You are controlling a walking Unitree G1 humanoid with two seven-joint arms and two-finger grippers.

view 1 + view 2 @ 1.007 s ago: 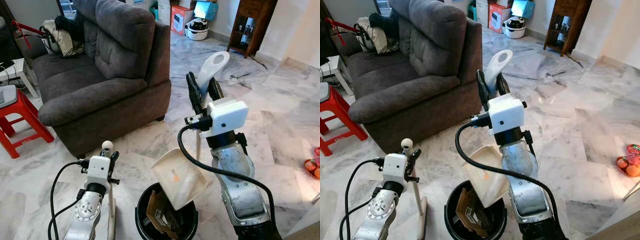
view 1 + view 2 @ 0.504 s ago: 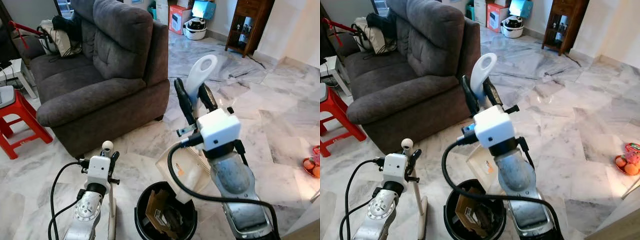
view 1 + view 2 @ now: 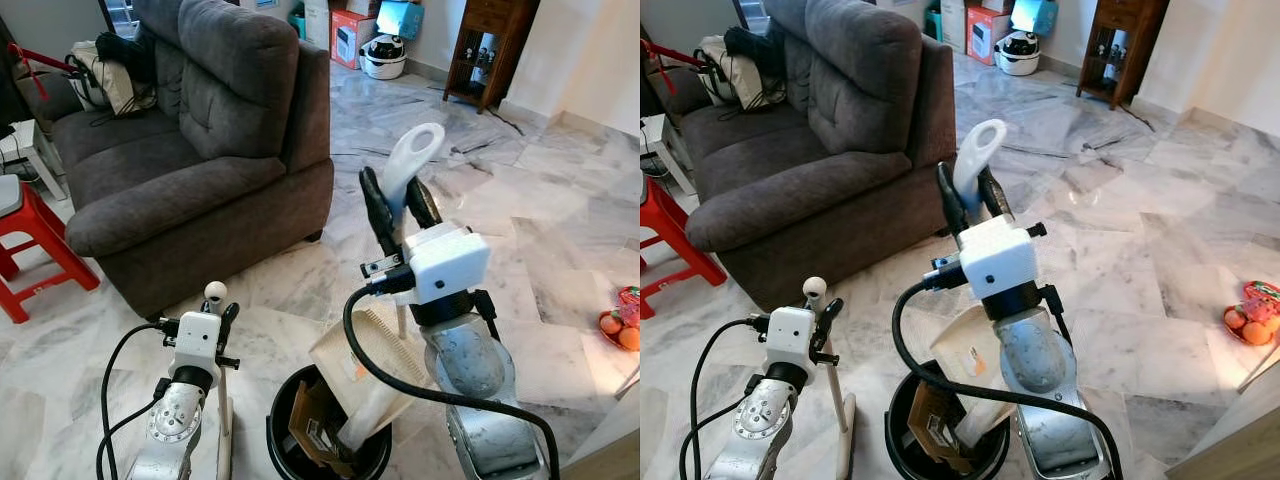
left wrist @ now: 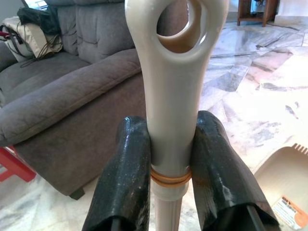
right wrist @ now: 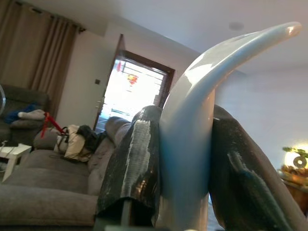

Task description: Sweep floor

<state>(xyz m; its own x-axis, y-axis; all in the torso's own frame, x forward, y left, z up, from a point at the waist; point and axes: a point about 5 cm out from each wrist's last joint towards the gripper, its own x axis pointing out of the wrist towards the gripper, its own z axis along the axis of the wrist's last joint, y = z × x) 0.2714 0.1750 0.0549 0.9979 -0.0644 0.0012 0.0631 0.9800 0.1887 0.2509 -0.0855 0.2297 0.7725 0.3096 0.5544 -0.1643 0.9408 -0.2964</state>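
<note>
My right gripper (image 3: 395, 200) is shut on the white loop handle of a dustpan (image 3: 410, 160). The cream pan (image 3: 365, 360) is tilted with its mouth down inside a black bin (image 3: 285, 455) that holds cardboard scraps. In the right wrist view the black fingers (image 5: 134, 159) clamp the dustpan handle (image 5: 192, 120) on both sides. My left gripper (image 3: 220, 315) is low at the left, shut on the cream broom handle (image 3: 214, 291), which stands upright beside the bin. In the left wrist view, both fingers (image 4: 125, 178) squeeze the broom handle (image 4: 175, 72) just below its loop.
A grey sofa (image 3: 200, 150) stands close at the front left, with a red stool (image 3: 30, 250) by its near end. Open marble floor (image 3: 560, 220) spreads to the right. Fruit (image 3: 620, 325) lies on the floor at the right edge. A wooden cabinet (image 3: 490, 50) and boxes stand at the back.
My right arm swung the dustpan handle left and back, and the pan now dips a little deeper into the bin. The left arm and broom have stayed put.
</note>
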